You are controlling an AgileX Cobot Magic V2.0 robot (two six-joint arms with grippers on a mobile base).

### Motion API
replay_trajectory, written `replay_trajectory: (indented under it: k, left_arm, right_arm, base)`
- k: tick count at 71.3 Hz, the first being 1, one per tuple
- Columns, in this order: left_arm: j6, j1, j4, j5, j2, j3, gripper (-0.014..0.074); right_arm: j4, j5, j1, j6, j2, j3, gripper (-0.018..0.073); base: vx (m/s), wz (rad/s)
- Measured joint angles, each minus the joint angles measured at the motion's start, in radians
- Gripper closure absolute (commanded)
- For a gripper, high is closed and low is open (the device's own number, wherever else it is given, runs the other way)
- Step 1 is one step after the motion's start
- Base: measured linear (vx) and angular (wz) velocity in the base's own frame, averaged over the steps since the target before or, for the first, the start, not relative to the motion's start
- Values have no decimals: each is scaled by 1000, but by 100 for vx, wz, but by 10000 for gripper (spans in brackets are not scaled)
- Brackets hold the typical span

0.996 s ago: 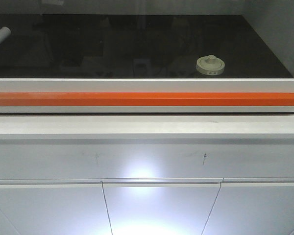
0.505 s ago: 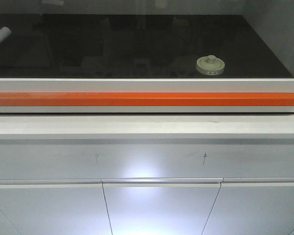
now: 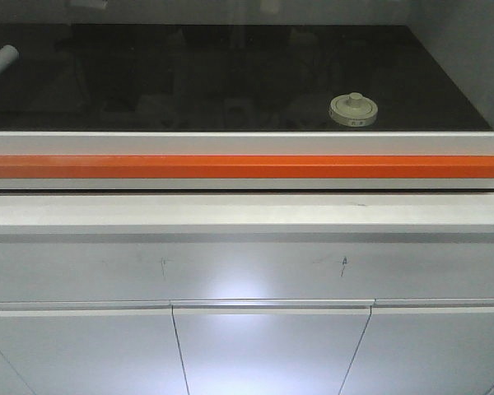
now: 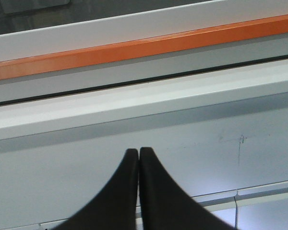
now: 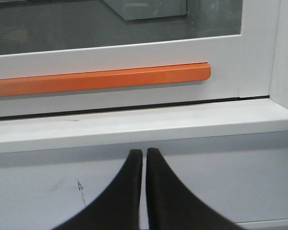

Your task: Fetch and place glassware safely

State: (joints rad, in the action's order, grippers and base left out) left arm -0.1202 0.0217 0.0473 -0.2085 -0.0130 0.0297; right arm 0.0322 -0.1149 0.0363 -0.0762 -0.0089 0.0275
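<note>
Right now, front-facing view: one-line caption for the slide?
Cream-lidded jar on the black worktop behind the sash with its orange handle; white tube at far left.

left hand (image 4: 138, 151): two black fingers pressed flat together along their inner edges, tips level, empty. They come up from the bottom centre of the left wrist view and flare wide toward the lower edge. right hand (image 5: 144, 152): same pose at bottom centre of the right wrist view, fingers drawn in with only a hairline slit showing between the tips, empty. Both point toward the top of the frame.
</note>
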Motion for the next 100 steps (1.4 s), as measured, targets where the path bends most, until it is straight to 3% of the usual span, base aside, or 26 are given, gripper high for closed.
replay_trajectory:
  k: [30,41,52,67,85,100]
  left_arm:
    - [0,0,0,46,0,0,603]
    - [12,0,0,178,0,0,603]
    - [98,0,0,356,0,-17,603]
    - [151,0,0,346,84,-294,603]
    - [154,0,0,324,445,-702,603]
    - [154,0,0,303,636,-766,603]
  right_arm:
    - [15,19,0,1,0,0,560]
    - [16,137,0,1,0,0,560]
    - [16,281,0,1,0,-12,560]
    - [16,258,0,1,36,-280,560]
    - [16,189,0,1,328,-609,560]
    - [16,154,0,1,568,-693,560]
  base:
    - [0,0]
    - [0,0]
    - [0,0]
    - [0,0]
    - [0,0]
    - [0,0]
